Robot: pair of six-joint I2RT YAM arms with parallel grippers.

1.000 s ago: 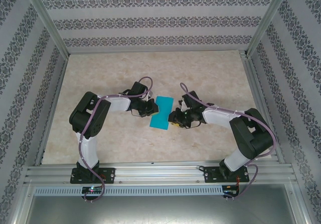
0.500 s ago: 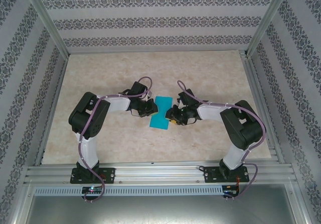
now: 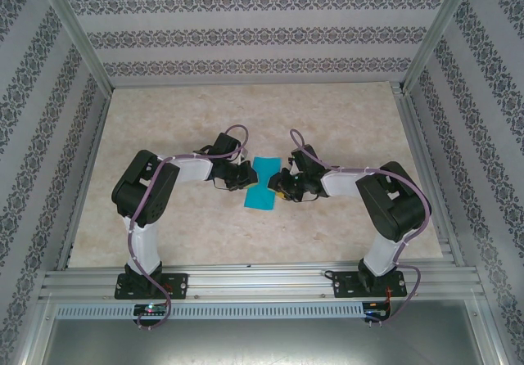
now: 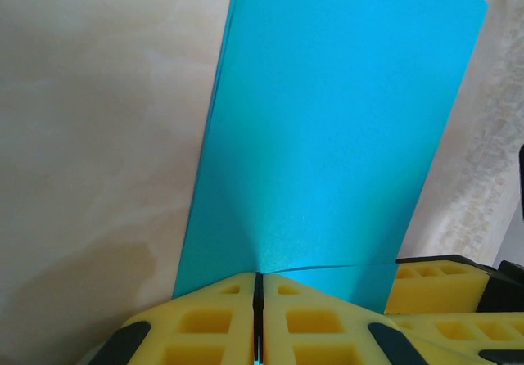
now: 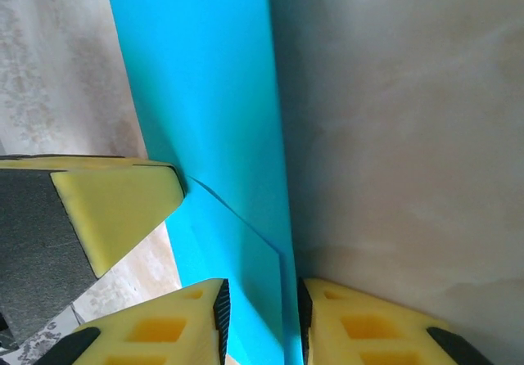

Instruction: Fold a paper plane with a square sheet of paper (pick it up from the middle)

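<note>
One folded turquoise sheet (image 3: 262, 187): left gripper (image 4: 257, 316) pinches its 9 o'clock edge; right gripper (image 5: 260, 320), narrowly parted, straddles its 3 o'clock edge.

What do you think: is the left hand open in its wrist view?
No: the left hand is shut, pinching an edge of the turquoise paper.

Left pincer (image 4: 257, 291) is pinched shut, right pincer (image 5: 260, 304) slightly parted, tips nearly meeting.
</note>
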